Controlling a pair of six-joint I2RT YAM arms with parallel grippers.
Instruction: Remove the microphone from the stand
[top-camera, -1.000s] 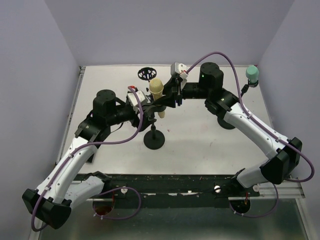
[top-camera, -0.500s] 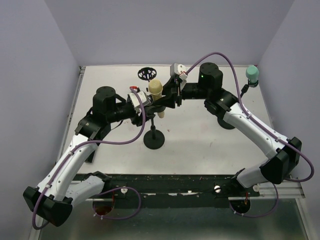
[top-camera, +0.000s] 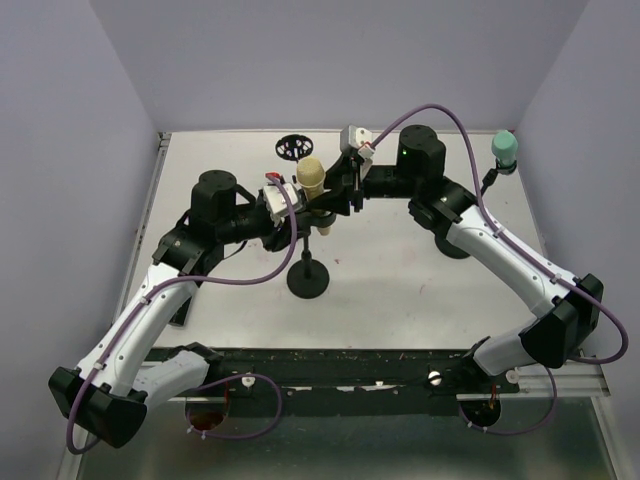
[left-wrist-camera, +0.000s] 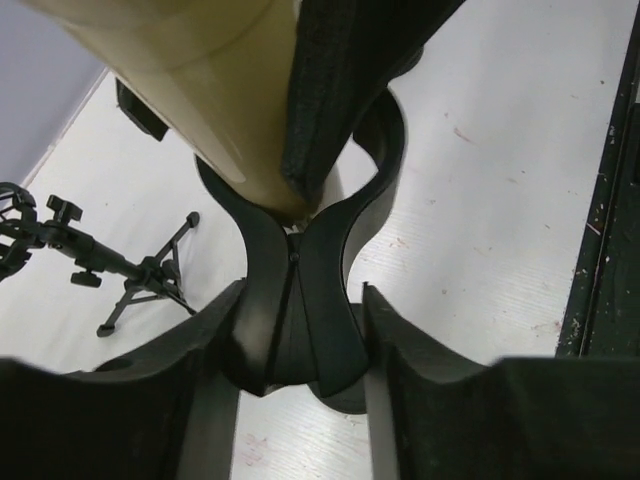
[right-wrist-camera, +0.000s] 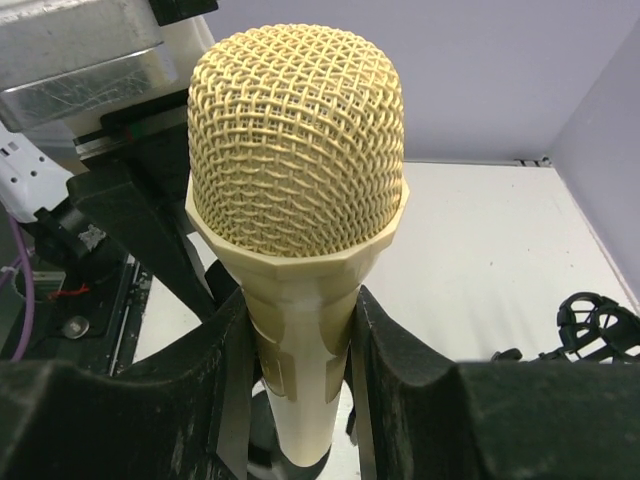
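Note:
A cream microphone (top-camera: 311, 178) with a mesh head (right-wrist-camera: 297, 140) stands upright in the black clip (left-wrist-camera: 300, 330) of a stand with a round base (top-camera: 307, 281) at mid-table. My right gripper (right-wrist-camera: 302, 300) comes from the right and is shut on the microphone's handle just under the head; it also shows from above (top-camera: 324, 207). My left gripper (left-wrist-camera: 302, 292) comes from the left, lower down (top-camera: 297, 223). Its fingers press both sides of the clip below the microphone's tapered end (left-wrist-camera: 215, 120). The stand's post is plainly visible below the two grippers.
A teal-headed microphone (top-camera: 504, 148) sits on its own stand at the back right. A black shock mount on a small tripod (top-camera: 292, 147) stands at the back centre, also in the left wrist view (left-wrist-camera: 110, 270). A dark rail (top-camera: 380, 365) runs along the table's near edge.
My left gripper's jaws have closed from wide open onto the stand's clip, and the left arm has edged a little right. The right gripper and microphone have stayed put.

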